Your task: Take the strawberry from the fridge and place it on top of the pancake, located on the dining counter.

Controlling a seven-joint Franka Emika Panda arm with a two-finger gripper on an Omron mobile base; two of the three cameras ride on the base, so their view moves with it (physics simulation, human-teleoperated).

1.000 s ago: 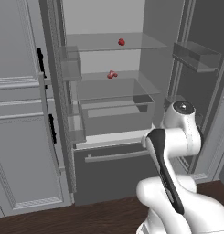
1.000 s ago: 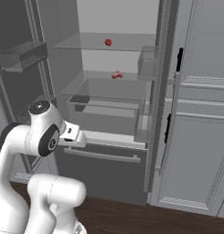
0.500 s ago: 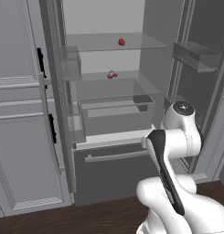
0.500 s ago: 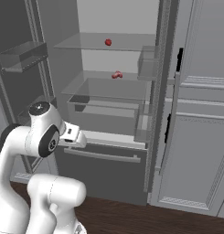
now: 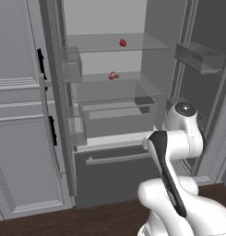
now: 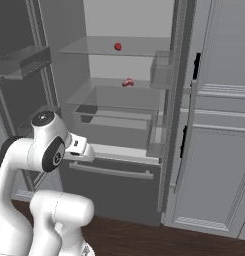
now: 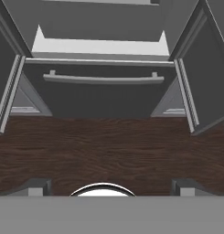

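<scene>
The fridge (image 5: 110, 152) (image 6: 114, 175) stands with both doors swung open, showing its pale interior. The strawberry (image 5: 122, 43) (image 6: 117, 46), tiny and bright red, lies on the top clear shelf. A paler red lumpy item (image 5: 113, 75) (image 6: 127, 82) lies on the shelf below. My arm is folded low in front of the bottom drawer (image 7: 104, 91), well below both shelves. My gripper (image 7: 111, 187) points down at the floor, open, with nothing between its fingers. The pancake and the dining counter are out of view.
Open fridge doors with clear bins (image 5: 199, 57) (image 6: 21, 62) flank the arm. Light grey panelled cabinets (image 5: 17, 138) (image 6: 219, 150) stand beside the fridge. The drawer's bar handle (image 7: 103, 78) juts forward. Dark wood floor (image 7: 109, 146) lies below.
</scene>
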